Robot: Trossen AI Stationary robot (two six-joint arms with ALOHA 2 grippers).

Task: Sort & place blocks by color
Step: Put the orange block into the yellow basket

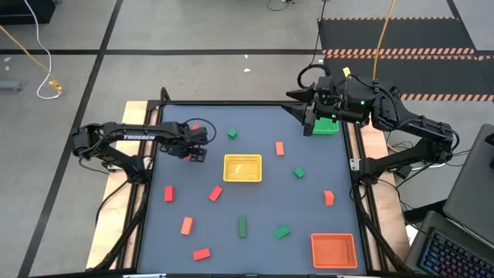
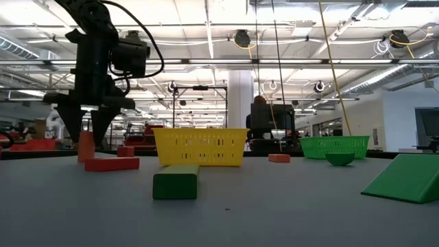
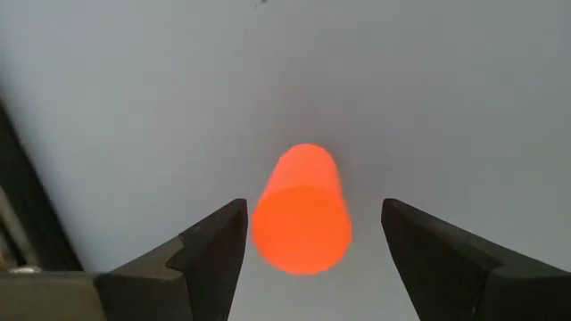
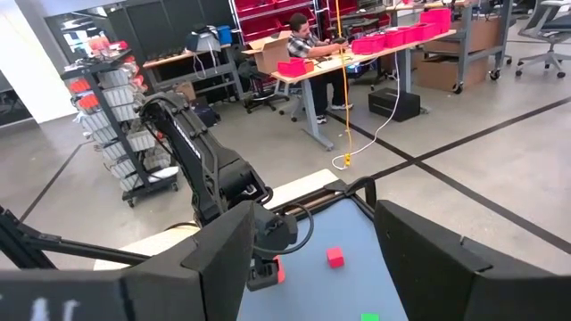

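Observation:
An orange-red round block (image 3: 302, 218) stands upright on the table at the far left; in the low view it shows as a short post (image 2: 86, 148). My left gripper (image 3: 313, 205) points straight down over it, open, one finger on either side with a gap to each; in the high view this gripper (image 1: 197, 154) hides the block. Other red, orange-red and green blocks lie scattered, among them a red one (image 1: 195, 126) and a green one (image 1: 231, 134). My right gripper (image 4: 312, 209) waits open and raised at the far right (image 1: 307, 122), beside the green tray (image 1: 327, 128).
A yellow tray (image 1: 242, 168) stands mid-table and an orange tray (image 1: 333, 249) at the near right. A red bar (image 2: 112, 163) lies some way in front of the upright block, with a green bar (image 2: 175, 182) nearer the front. A person sits at a desk beyond the table (image 4: 302, 36).

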